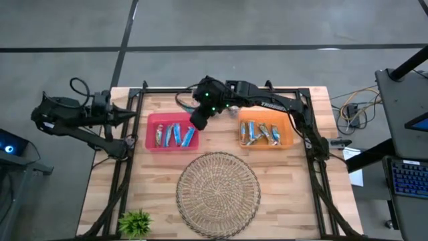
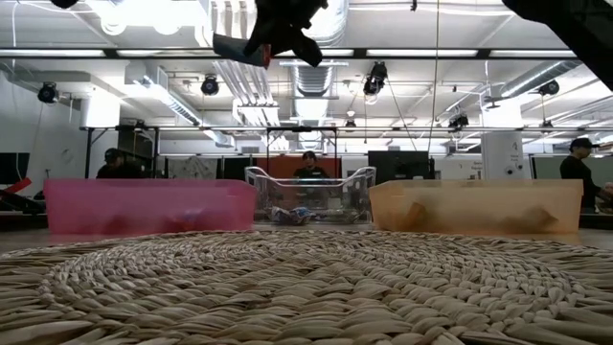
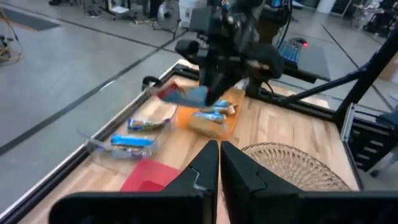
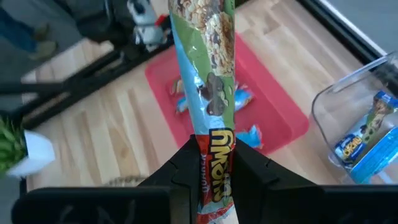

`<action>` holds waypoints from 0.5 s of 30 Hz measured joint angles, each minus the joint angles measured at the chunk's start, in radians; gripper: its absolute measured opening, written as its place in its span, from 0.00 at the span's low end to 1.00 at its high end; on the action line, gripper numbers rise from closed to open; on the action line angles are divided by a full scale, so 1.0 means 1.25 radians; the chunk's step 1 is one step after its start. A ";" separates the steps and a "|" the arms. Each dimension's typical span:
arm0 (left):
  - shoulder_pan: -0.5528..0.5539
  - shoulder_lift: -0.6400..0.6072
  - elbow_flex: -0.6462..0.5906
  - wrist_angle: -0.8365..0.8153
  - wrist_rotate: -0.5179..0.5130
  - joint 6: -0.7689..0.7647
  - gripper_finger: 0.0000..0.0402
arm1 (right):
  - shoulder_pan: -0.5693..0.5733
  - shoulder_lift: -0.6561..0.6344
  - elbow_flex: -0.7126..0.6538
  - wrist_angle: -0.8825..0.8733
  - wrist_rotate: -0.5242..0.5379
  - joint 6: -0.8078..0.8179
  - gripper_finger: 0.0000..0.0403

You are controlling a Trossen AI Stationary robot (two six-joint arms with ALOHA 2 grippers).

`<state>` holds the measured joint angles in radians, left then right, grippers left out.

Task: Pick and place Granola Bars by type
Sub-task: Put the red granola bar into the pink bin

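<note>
My right gripper (image 1: 199, 120) hangs above the far right corner of the red tray (image 1: 151, 120), shut on a granola bar (image 4: 208, 74) in a blue and green wrapper. Several blue bars (image 1: 174, 135) lie in the red tray, and more bars (image 1: 262, 132) lie in the orange tray (image 1: 289, 119). A clear tray (image 4: 354, 93) beyond them holds blue bars too. My left gripper (image 3: 219, 162) is shut with nothing in it, drawn back at the table's far left corner (image 1: 132, 114). My right gripper pinches the bar's red-printed end (image 4: 216, 146) between its two fingers. The fingers slant down from the table's right, and the bar runs on past their tips along their line. The bar (image 2: 239, 48) is lifted clear, high above the trays.
A round woven mat (image 1: 218, 194) fills the table's near middle. A small green plant (image 1: 136, 222) stands at the near left corner. A black frame (image 1: 309, 134) borders the table. People stand in the room behind (image 2: 308, 168).
</note>
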<state>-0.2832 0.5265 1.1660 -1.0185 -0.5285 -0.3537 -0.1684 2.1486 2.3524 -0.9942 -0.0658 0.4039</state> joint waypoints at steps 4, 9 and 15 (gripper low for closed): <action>0.000 -0.003 0.004 -0.031 0.028 -0.012 0.00 | -0.015 0.000 -0.006 0.046 -0.020 0.079 0.15; 0.000 0.003 0.004 -0.044 0.073 0.008 0.00 | -0.016 0.000 -0.058 0.180 -0.050 0.162 0.15; 0.000 -0.002 0.004 -0.047 0.072 0.024 0.00 | -0.016 0.000 -0.187 0.351 -0.077 0.285 0.15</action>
<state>-0.2832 0.5240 1.1706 -1.0779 -0.4381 -0.3231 -0.1879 2.1487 2.1187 -0.5551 -0.1623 0.7607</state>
